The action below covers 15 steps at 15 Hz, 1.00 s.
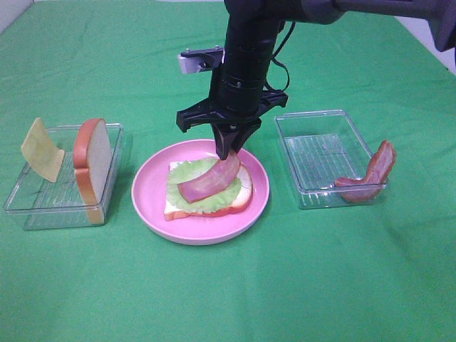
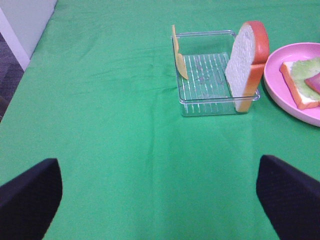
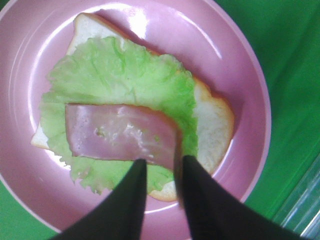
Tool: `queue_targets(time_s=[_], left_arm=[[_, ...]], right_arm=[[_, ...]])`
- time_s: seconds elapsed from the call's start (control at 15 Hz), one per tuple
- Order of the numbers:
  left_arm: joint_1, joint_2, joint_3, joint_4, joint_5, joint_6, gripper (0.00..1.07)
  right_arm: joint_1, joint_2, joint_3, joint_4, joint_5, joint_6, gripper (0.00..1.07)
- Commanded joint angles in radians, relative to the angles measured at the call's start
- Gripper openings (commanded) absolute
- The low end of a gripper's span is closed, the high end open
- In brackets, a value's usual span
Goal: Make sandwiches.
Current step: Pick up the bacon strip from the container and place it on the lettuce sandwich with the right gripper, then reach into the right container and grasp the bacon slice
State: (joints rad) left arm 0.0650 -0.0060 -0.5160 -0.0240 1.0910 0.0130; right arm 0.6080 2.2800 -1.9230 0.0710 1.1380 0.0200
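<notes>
Right tool point(image 3: 160, 167) tips straddle bacon strip point(image 3: 120, 132) end, grip unclear; left tool released, tips cropped

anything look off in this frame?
Nothing spilled or damaged. The bacon strip lies on the lettuce with one end lifted between the right gripper's fingertips. In the right tray, another bacon strip leans over the rim.

The right arm reaches in from the far right, wrist vertical, its pincer point(image 1: 229, 151) pointing down, narrowly parted. The left pincer point(image 2: 160, 195) stands wide.
</notes>
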Motion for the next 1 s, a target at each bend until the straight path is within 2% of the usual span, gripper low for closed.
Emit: queue_targets(time_s=[0.07,0.13,0.33,0.4,0.67,0.73,0.8,1.0], left_arm=[[-0.001,-0.007,0.001,-0.006,-0.014,-0.004,1.02],[-0.001,-0.007,0.001,-0.006,-0.014,-0.004,1.02],[-0.001,-0.007,0.001,-0.006,-0.014,-0.004,1.02],[-0.001,-0.007,0.001,-0.006,-0.014,-0.004,1.02],[-0.001,-0.007,0.001,-0.006,-0.014,-0.004,1.02],[-0.001,-0.007,0.001,-0.006,-0.014,-0.004,1.02],[-0.001,-0.007,0.001,-0.006,-0.014,-0.004,1.02],[-0.001,-0.007,0.001,-0.006,-0.014,-0.004,1.02]], right_arm=[[-0.001,-0.007,-0.007,-0.007,0.013,0.016,0.74],[-0.001,-0.007,-0.021,-0.008,0.025,0.017,0.97],[-0.001,-0.007,-0.095,-0.019,0.105,0.017,0.99],[-0.003,-0.007,-0.148,-0.03,0.195,0.018,0.99],[-0.029,-0.053,-0.157,-0.03,0.194,0.06,0.99],[-0.053,-0.078,-0.15,-0.028,0.194,0.064,0.99],[-0.137,-0.153,-0.089,-0.022,0.194,0.074,0.99],[-0.286,-0.269,0.087,-0.027,0.194,0.093,0.99]])
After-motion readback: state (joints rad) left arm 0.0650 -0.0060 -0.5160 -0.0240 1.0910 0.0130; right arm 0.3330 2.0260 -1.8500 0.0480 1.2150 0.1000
